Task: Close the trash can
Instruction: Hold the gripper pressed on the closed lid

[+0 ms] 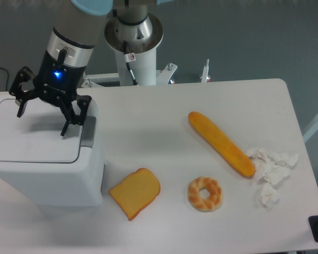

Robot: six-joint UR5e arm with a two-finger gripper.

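Observation:
The trash can (47, 177) is a large boxy light-grey bin at the left of the table, its flat lid (32, 140) lying down flat and its darker grey latch tab (88, 131) on the right side. My gripper (41, 121) hangs just above the lid, fingers spread wide with nothing between them. One fingertip (19, 112) points down at the lid's far left, the other (64, 131) near the latch tab.
On the white table (164, 116) lie a slice of toast (135, 192), a bagel (204, 193), a long baguette (220, 143) and crumpled white paper (269, 169) at the right. The arm's base pedestal (134, 42) stands behind the table.

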